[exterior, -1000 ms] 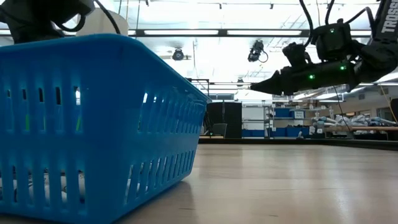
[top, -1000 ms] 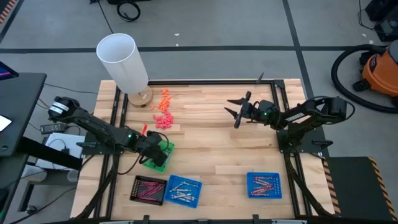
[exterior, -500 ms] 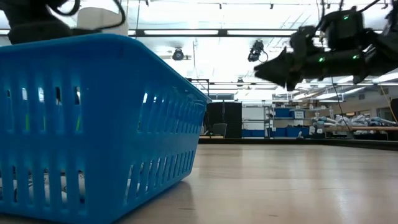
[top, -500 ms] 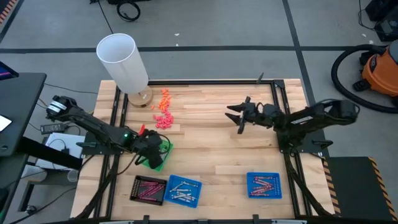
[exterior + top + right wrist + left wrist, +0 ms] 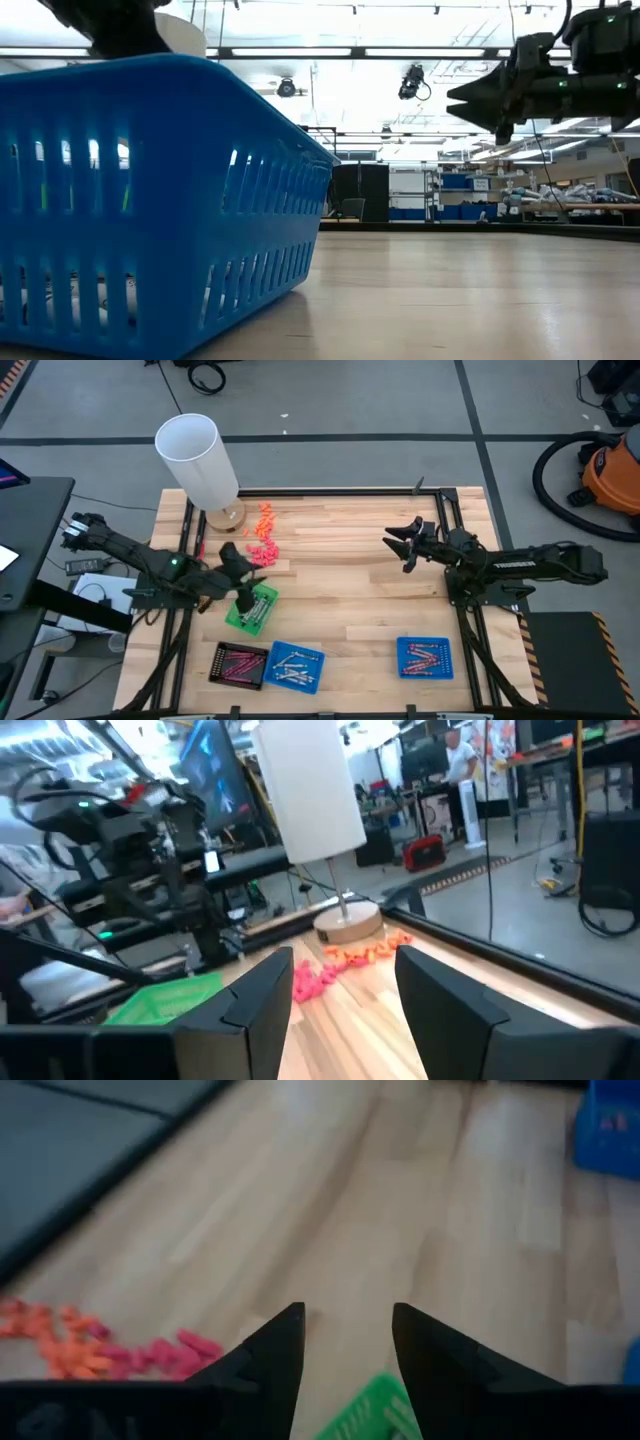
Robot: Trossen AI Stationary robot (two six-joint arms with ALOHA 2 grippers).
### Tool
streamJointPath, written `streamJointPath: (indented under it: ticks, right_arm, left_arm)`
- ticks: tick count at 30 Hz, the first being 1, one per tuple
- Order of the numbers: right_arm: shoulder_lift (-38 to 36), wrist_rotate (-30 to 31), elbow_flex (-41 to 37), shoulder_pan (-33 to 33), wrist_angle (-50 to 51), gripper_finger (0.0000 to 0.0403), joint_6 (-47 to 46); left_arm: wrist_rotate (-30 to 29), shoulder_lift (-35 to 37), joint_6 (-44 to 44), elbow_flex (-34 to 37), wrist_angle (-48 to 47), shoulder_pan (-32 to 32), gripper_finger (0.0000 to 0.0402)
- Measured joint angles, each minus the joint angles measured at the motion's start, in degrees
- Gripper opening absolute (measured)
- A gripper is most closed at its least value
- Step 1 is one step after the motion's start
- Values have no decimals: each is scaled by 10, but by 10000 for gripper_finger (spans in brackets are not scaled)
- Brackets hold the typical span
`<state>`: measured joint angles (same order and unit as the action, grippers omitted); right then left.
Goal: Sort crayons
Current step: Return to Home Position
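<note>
Green basket (image 5: 234,619) and blue trays (image 5: 400,658) hold crayons (image 5: 425,658); left gripper (image 5: 230,550) and right gripper (image 5: 400,546) hover released, empty. Sorting looks done; next, both arms need folding home.

Surface (image 5: 340,590): pale wooden planks.
Far left corner: white cylinder (image 5: 197,460) on a wooden base; orange and pink bits (image 5: 262,540) beside it.
Left side: green basket (image 5: 252,609).
Near edge: dark tray (image 5: 241,664) just beside left blue basket (image 5: 296,666); right blue basket (image 5: 425,657) well apart.
</note>
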<state>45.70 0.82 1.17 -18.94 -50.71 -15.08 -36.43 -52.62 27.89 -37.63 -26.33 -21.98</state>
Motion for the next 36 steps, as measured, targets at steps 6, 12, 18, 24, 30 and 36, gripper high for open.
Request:
streamJointPath:
  ticks: [6,12,18,24,30,36]
  right_arm:
    - [-62,-6,0,0,41,190,1]
    - [-134,-3,0,0,97,190,2]
    - [-210,20,0,0,147,190,2]
    - [-268,24,0,0,138,190,5]
    - [-281,42,0,0,129,190,12]
    - [-281,42,0,0,127,190,12]
  left_arm:
    - [-51,57,-30,0,1,-2,162]
    - [-81,130,-106,34,59,-2,162]
    - [-100,202,-223,93,218,-2,162]
    - [-42,242,-286,186,405,0,162]
    - [12,254,-292,246,494,0,162]
    - [59,269,-289,297,561,0,162]
